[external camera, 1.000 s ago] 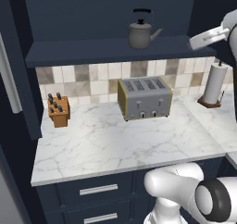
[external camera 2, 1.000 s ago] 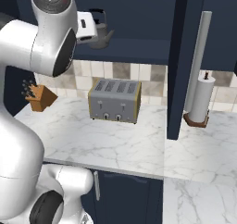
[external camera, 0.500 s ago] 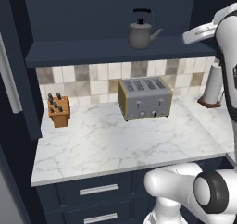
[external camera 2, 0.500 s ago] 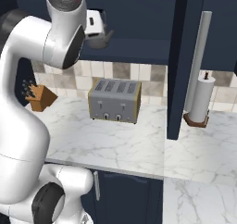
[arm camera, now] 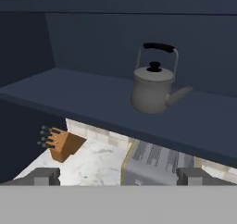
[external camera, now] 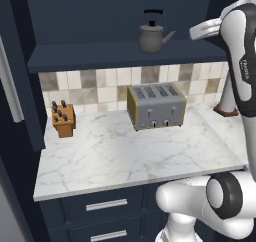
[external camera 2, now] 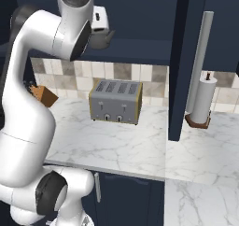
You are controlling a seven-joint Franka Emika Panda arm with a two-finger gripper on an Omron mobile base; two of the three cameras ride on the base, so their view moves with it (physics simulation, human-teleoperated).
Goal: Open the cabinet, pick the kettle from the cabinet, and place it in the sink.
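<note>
Kettle (arm camera: pixel 152 91) — rounded grey metal, arched black handle.

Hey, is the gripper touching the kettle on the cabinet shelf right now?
Apart. The hand view shows the kettle standing alone on the shelf, well beyond the open gripper, with bare shelf between them.

In the right base view, the robot's white arm covers most of the grey metal kettle with its black arched handle (external camera 2: pixel 103 39) and part of the wooden knife block (external camera 2: pixel 44 95). In the left base view, the arm hides much of the white paper-towel roll (external camera: pixel 228 95).
</note>
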